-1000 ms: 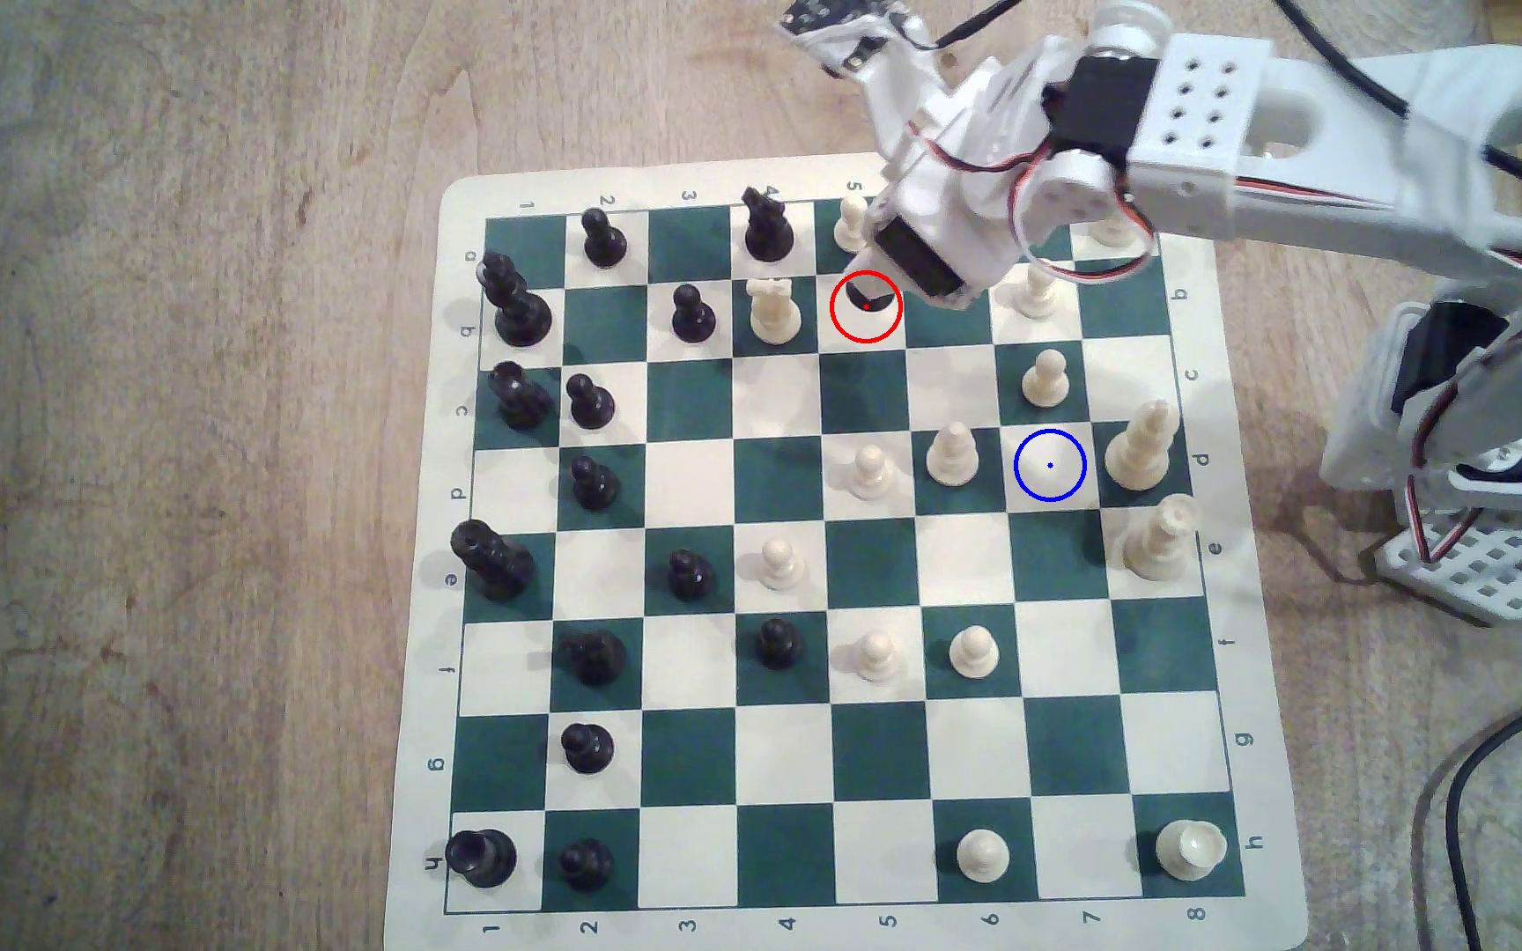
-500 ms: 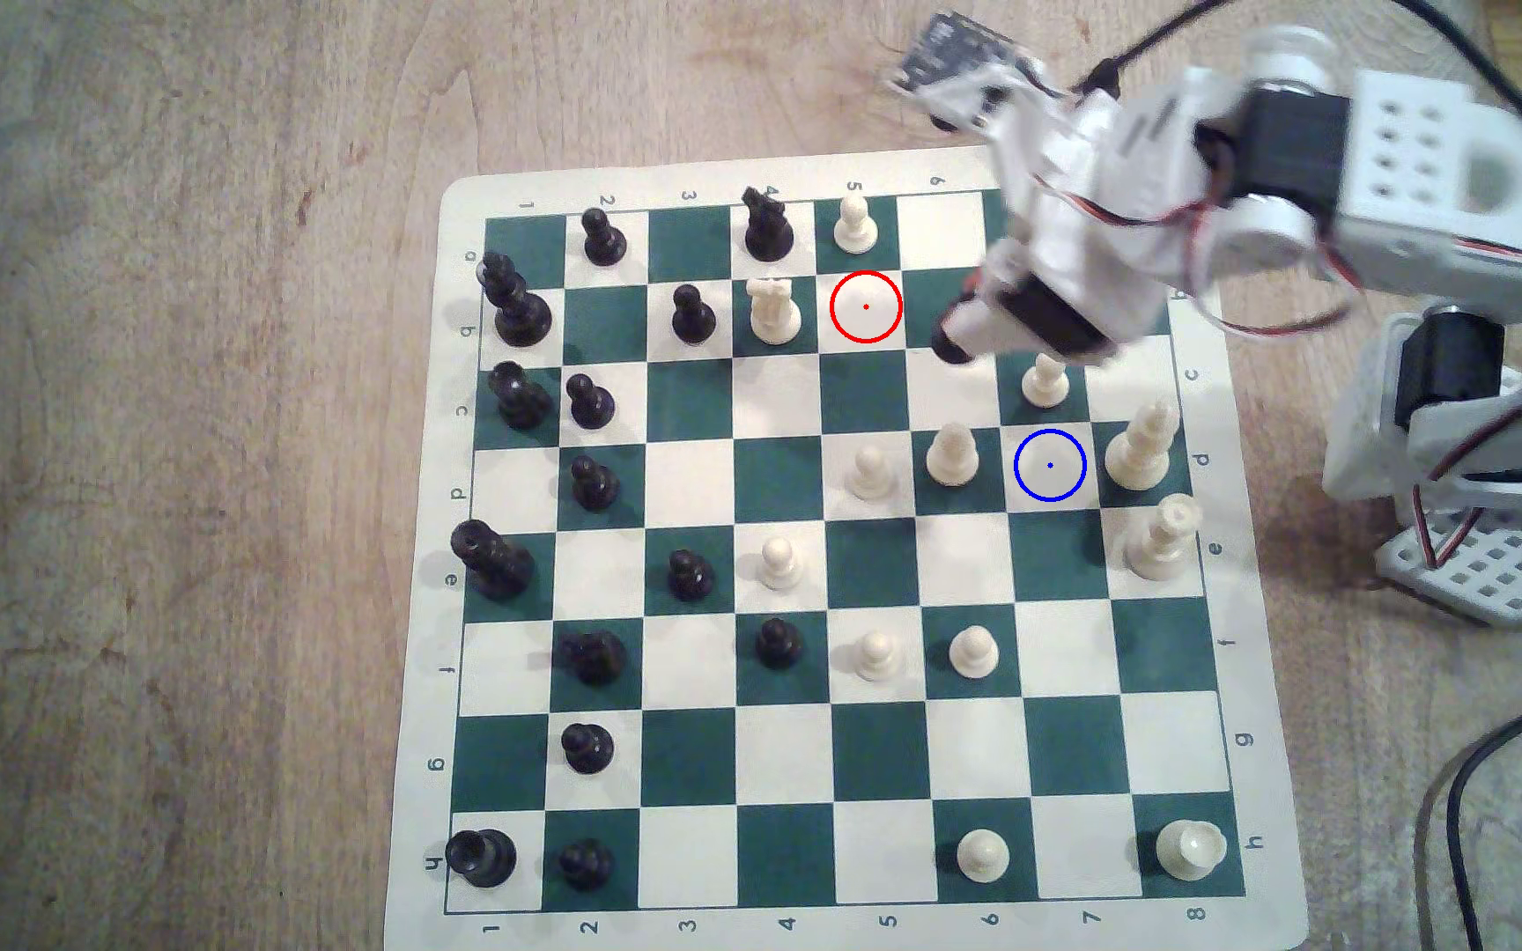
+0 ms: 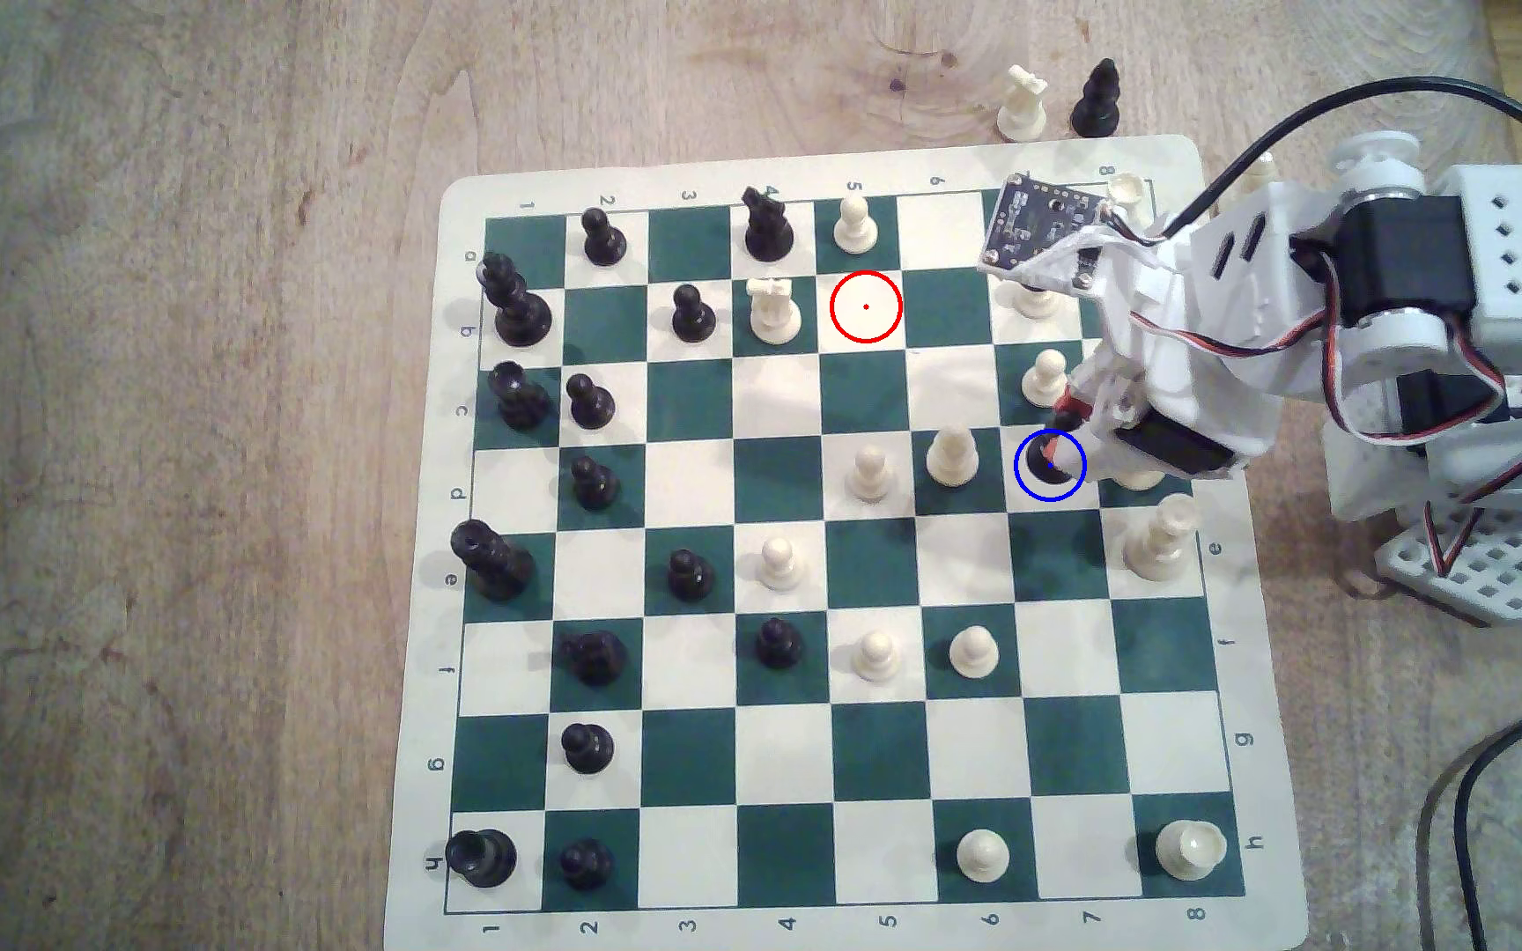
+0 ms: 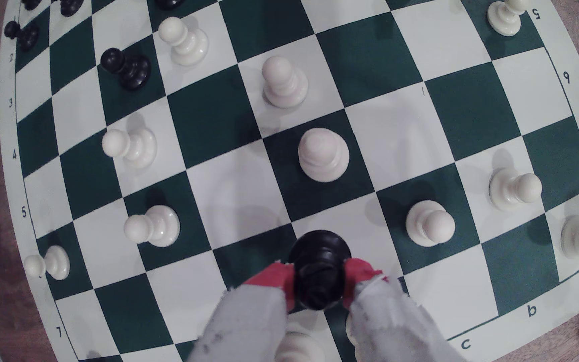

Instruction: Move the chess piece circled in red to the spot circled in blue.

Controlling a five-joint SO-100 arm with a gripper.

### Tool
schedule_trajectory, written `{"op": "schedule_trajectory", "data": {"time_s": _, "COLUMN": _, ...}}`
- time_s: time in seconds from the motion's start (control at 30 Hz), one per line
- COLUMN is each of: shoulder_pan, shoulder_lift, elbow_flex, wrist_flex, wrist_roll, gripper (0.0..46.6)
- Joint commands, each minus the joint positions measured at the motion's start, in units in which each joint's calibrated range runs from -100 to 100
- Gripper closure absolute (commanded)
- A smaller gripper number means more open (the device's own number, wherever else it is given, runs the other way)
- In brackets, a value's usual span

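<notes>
Surface: wood-grain table (image 3: 190, 457) under a green-and-cream roll-up chess board (image 3: 831, 860), seen in the exterior view.

Gripper: my gripper (image 4: 319, 282) is closed on the chess piece (image 4: 319, 268); the red fingertips (image 4: 270, 276) press its body from both sides, with no gap that I can see.

Held piece: a black bishop-like piece, upright or nearly so, long axis roughly vertical and running straight down from my fingertips. In the wrist view its broad round base sits over a cream square.

Key relation: the piece hangs directly below my jaws, and in the exterior view its dark base (image 3: 1039, 468) falls inside the blue ring of the spot (image 3: 1070, 489). What is left looks like a straight descent with no sideways travel, I judge.

Contact: I cannot tell whether the base is touching the board or is just above it.

Near neighbours: a white pawn (image 3: 952, 454) stands on the dark square just beside the spot toward the exterior view's left, and another white pawn (image 3: 1046, 377) on the dark square just beside the spot toward that view's top. Both are close enough that my opening fingers could brush them.

Farther off: the red-ringed square (image 3: 866, 307) is bare, well apart from my gripper.

Far edge: a white piece (image 3: 1023, 102) and a black piece (image 3: 1097, 99) stand off the board on the table.
</notes>
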Motion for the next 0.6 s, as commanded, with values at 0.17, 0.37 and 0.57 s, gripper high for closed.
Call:
{"op": "schedule_trajectory", "data": {"time_s": 0.17, "shoulder_pan": -1.2, "shoulder_lift": 3.0, "elbow_flex": 2.2, "wrist_flex": -5.1, "wrist_roll": 0.2, "gripper": 43.9}}
{"op": "schedule_trajectory", "data": {"time_s": 0.37, "shoulder_pan": 0.6, "shoulder_lift": 4.2, "elbow_flex": 6.3, "wrist_flex": -7.9, "wrist_roll": 1.2, "gripper": 43.6}}
{"op": "schedule_trajectory", "data": {"time_s": 0.57, "shoulder_pan": 1.1, "shoulder_lift": 5.4, "elbow_flex": 6.5, "wrist_flex": -9.8, "wrist_roll": 1.6, "gripper": 43.5}}
